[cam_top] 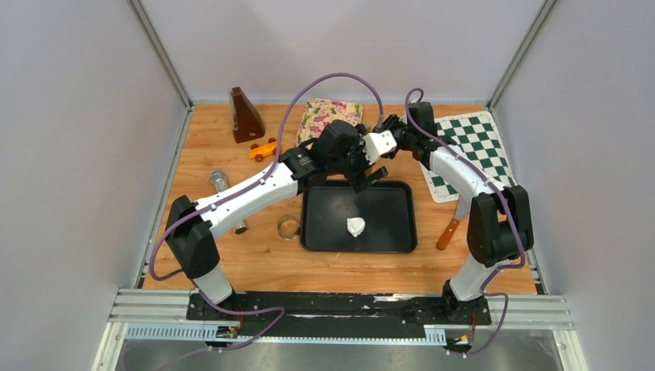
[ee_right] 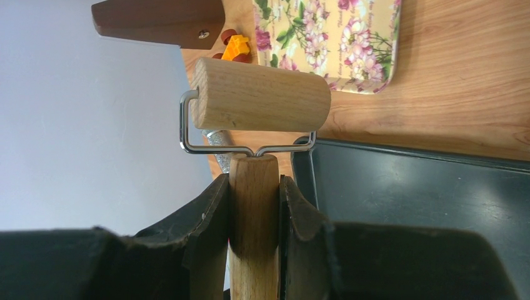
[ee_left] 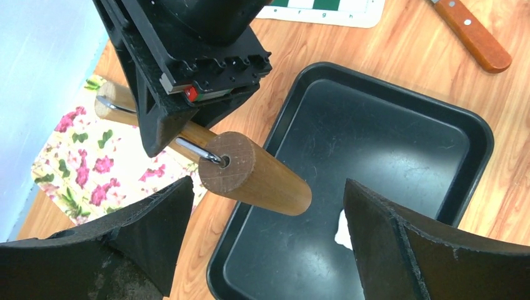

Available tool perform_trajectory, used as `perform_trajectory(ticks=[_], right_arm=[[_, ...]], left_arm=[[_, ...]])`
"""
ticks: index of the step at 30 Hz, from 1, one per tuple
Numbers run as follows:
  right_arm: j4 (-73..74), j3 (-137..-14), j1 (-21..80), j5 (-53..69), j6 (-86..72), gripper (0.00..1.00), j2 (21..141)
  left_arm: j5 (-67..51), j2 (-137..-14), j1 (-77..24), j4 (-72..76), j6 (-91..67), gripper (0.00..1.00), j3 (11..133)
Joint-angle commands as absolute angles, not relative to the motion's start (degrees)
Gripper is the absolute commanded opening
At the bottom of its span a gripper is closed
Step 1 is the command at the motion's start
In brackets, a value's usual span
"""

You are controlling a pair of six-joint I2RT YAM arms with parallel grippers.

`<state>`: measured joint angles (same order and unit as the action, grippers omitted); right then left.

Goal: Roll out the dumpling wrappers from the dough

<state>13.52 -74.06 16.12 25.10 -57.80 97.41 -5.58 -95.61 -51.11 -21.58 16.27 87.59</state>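
Centrally, black tray (cam_top: 324, 216), 1 white dough lump (cam_top: 356, 226) inside

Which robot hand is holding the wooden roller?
The right gripper, shut on the handle of the light wooden roller; the left gripper gapes open, holding nothing.

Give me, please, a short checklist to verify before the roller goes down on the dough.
1. Roller handle clamped between right fingers: ok.
2. Left fingers open, holding nothing: ok.
3. Dough lump inside black tray: ok.
4. Roller drum above the dough: not ok, it hangs at the tray's far edge.
5. Ring cutter outside the tray: ok.
6. Dough stuck to tray: cannot tell.
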Motion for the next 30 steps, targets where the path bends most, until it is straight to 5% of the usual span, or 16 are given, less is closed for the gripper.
perform_trajectory(ticks=[1,5,15,23,30], right_arm=[[8.78,-75.13,17.06,27.84,-58.63,0.00,93.44],[8.96,-74.60,17.05,27.65,-59.10,0.00,92.90],[8.73,-73.57,17.10,31.31,-62.11,0.00,91.80],[7.37,-72.00,16.85,31.93,-61.49,0.00,90.50],[-0.90,-67.24,13.39,37.25,-60.65,0.16,89.79]], left_arm=[[-3.75,-96.50,-51.50,-20.27,14.65,0.96,88.19],[-3.94,-97.05,-51.58,-20.49,13.40,0.95,88.78],[-0.28,-99.92,-51.59,-21.20,12.57,0.57,91.48],[5.87,-99.43,-51.59,-20.69,13.55,0.03,91.10],[12.56,-94.09,-51.43,-15.62,19.44,0.00,83.55]])
